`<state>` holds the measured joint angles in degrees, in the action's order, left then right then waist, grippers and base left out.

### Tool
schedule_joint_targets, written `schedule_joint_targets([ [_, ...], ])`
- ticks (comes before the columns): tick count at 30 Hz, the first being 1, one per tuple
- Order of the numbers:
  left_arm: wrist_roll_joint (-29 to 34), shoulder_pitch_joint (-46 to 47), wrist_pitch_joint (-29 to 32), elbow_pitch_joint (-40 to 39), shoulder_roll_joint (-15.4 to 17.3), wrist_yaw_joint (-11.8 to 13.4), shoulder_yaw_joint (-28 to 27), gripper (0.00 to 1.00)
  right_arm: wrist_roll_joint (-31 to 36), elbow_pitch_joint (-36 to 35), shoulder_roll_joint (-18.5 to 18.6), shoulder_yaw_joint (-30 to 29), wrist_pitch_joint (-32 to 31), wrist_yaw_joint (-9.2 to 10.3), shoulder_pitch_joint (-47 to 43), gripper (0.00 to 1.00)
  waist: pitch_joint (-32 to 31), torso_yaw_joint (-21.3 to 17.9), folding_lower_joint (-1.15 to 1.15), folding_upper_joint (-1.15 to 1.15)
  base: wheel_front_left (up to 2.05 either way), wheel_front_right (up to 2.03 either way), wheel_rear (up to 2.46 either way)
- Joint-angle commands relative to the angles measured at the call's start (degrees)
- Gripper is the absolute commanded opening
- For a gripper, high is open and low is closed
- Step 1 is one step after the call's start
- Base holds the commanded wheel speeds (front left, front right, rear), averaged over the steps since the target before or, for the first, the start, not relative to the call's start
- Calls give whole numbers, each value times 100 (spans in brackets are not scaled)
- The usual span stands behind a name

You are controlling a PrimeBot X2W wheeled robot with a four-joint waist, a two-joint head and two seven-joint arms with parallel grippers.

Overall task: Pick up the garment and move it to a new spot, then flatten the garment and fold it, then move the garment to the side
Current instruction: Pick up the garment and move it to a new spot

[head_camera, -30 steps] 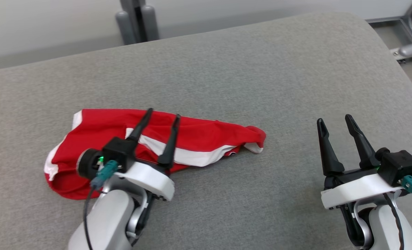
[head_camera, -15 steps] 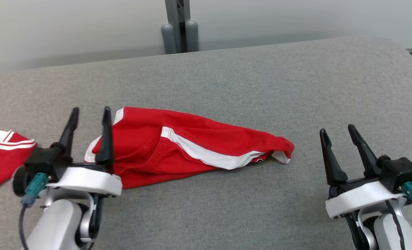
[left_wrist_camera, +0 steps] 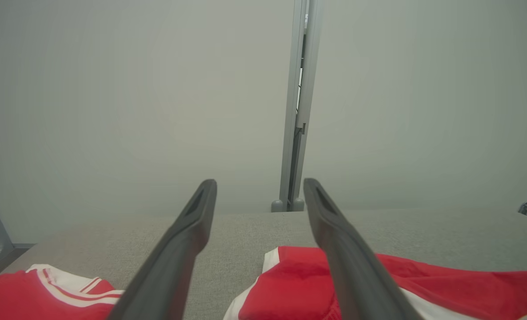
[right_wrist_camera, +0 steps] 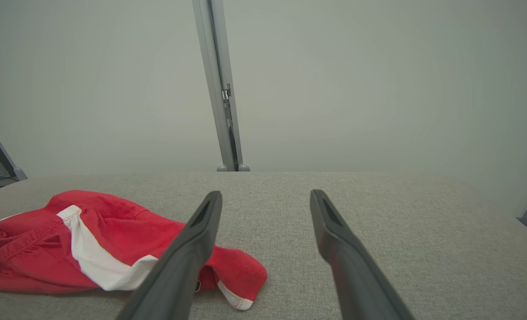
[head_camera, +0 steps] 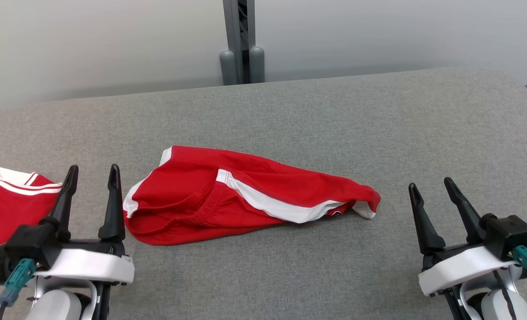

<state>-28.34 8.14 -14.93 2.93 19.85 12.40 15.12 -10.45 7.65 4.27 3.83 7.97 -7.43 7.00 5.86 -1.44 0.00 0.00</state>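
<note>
A red garment (head_camera: 245, 195) with a white side stripe lies crumpled on the grey padded table (head_camera: 334, 124), left of the middle; it shows too in the left wrist view (left_wrist_camera: 423, 284) and the right wrist view (right_wrist_camera: 90, 240). My left gripper (head_camera: 91, 171) stands open at the lower left, just left of the garment's waistband end, holding nothing. My right gripper (head_camera: 432, 186) is open at the lower right, well clear of the garment's right end (head_camera: 365, 200). In the wrist views, both the left gripper (left_wrist_camera: 259, 184) and the right gripper (right_wrist_camera: 265, 195) have empty jaws.
A second red garment (head_camera: 5, 200) with white trim lies at the table's left edge, also seen in the left wrist view (left_wrist_camera: 45, 293). A grey post (head_camera: 241, 44) stands behind the table against a pale wall. The table's right corner curves away.
The camera has turned, shifting the whole picture right and down. My left gripper has drawn back off the garment to its left side. The right gripper has kept its pose.
</note>
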Motion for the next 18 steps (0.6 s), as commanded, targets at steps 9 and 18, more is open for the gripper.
schedule_joint_targets([
  [9, 22, -444, -26, -11, 179, -232, -215, 100, 30, -110, 28, -56, -135, -11, -255, 100, -170, 35, 0, 0, 0, 0, 0],
  [18, 91, -522, 12, 54, 142, -226, -64, 100, 37, -146, 8, -83, -190, -11, -357, 100, -234, 20, 0, 0, 0, 0, 0],
])
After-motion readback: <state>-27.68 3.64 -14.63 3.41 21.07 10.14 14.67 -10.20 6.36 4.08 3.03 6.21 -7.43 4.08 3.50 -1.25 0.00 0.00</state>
